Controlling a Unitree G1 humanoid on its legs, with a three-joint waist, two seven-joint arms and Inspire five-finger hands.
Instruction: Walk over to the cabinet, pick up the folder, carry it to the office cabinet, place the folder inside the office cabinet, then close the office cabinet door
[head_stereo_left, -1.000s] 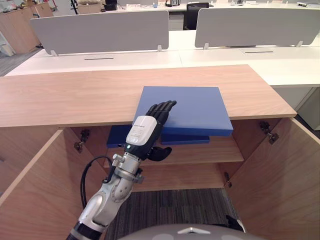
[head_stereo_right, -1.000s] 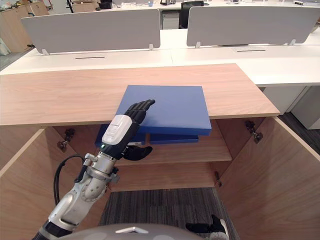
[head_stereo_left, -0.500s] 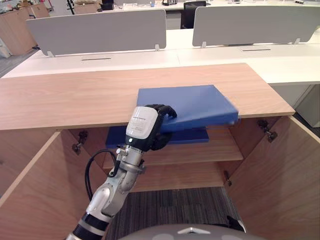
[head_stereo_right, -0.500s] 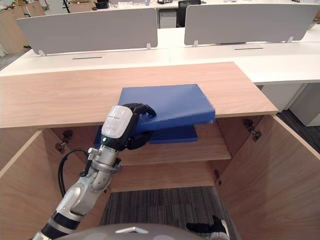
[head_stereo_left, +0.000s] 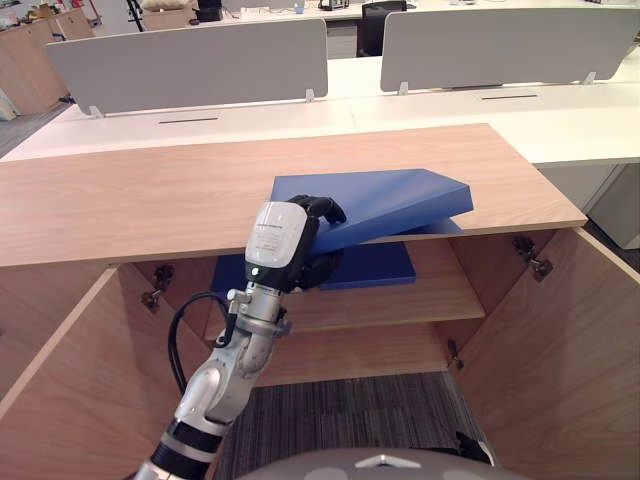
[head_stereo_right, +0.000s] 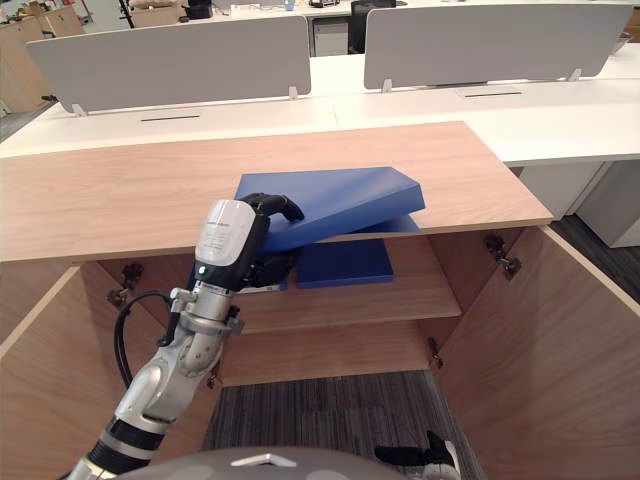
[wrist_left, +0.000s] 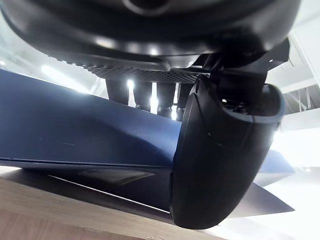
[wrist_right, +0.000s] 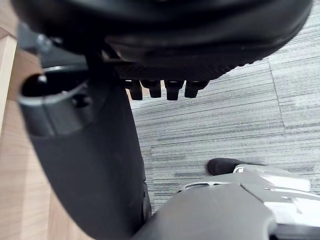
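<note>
One folder (head_stereo_left: 390, 200) overhangs the cabinet top (head_stereo_left: 130, 200), letting the left hand (head_stereo_left: 285, 245) clamp its near corner, thumb beneath. It tilts, possibly touching at the back. Right hand (wrist_right: 85, 165) idles, state unclear.

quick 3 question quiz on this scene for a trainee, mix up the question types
1. True or false: the left hand has its fingers curled round the edge of a blue folder.
2. How does that folder sit? A) flat on the carpet B) tilted in the hand's grip above the cabinet top C) upright against a desk divider
3. Fill in: a second blue folder lies inside the open cabinet on the ____.

Key: 1 true; 2 B; 3 shelf
</note>
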